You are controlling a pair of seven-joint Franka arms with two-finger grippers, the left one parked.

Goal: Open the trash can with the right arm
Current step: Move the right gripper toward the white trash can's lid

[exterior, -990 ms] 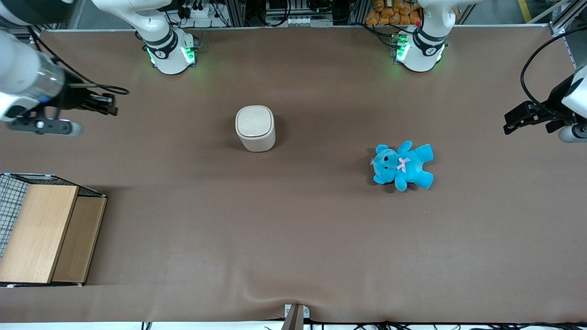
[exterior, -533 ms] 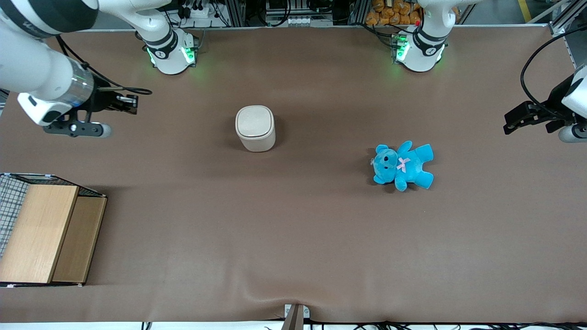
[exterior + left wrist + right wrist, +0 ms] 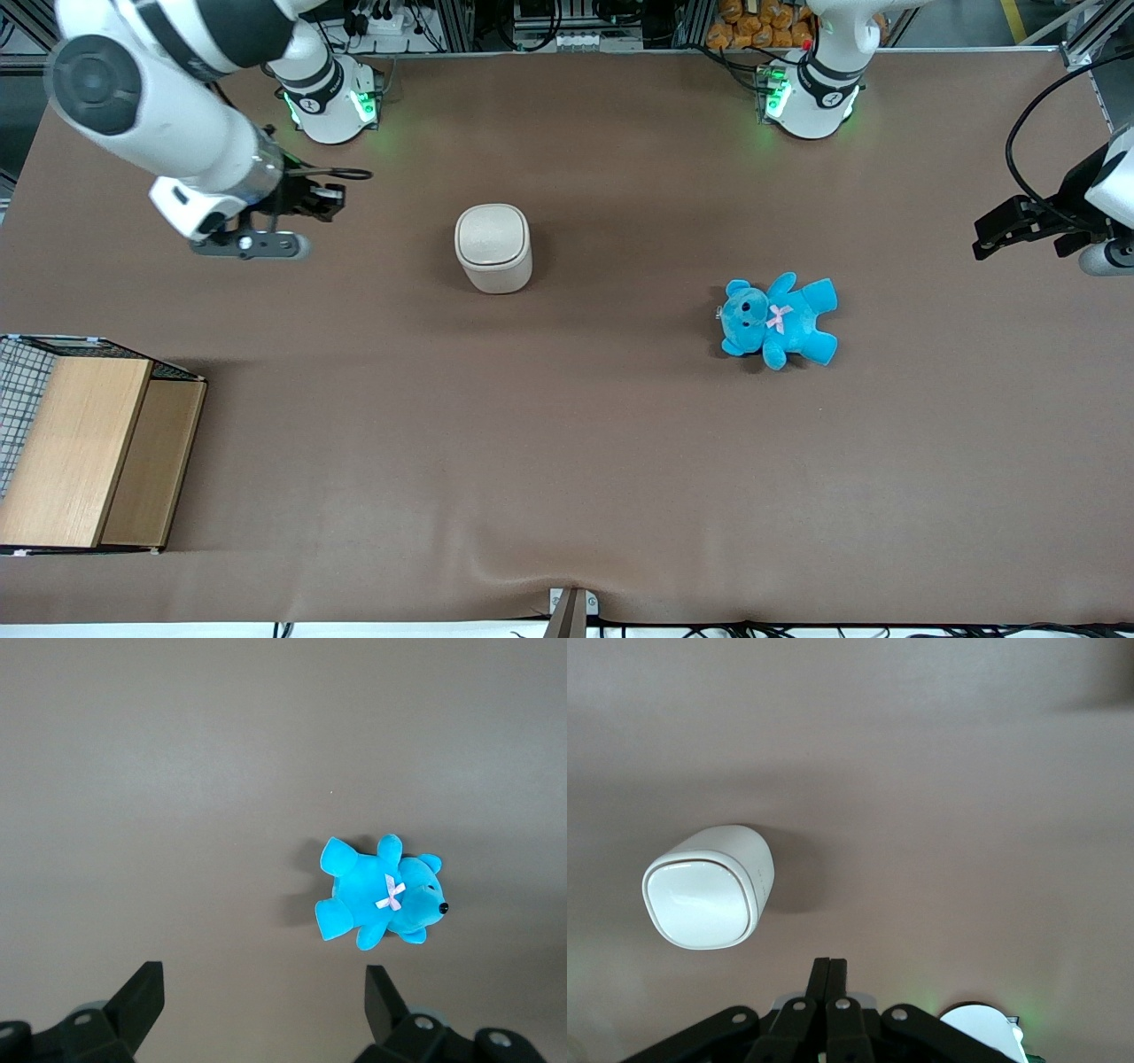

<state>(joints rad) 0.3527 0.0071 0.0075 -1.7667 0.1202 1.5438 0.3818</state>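
Note:
The cream-white trash can point(image 3: 493, 247) stands upright on the brown table with its lid closed. It also shows in the right wrist view point(image 3: 709, 887), lid flat and shut. My right arm point(image 3: 168, 115) reaches in from the working arm's end of the table. Its gripper point(image 3: 326, 200) is shut and empty, held above the table a good way short of the trash can, at about the same distance from the front camera. In the right wrist view the gripper point(image 3: 829, 967) has its two fingers pressed together.
A blue teddy point(image 3: 778, 319) lies toward the parked arm's end of the table, seen too in the left wrist view point(image 3: 381, 895). A wooden box with wire mesh point(image 3: 84, 452) stands at the working arm's end, nearer the front camera. Two arm bases point(image 3: 332, 102) stand at the table's back edge.
My right arm has swung in from the table's end toward the trash can, with the gripper closing. The trash can and teddy have not moved.

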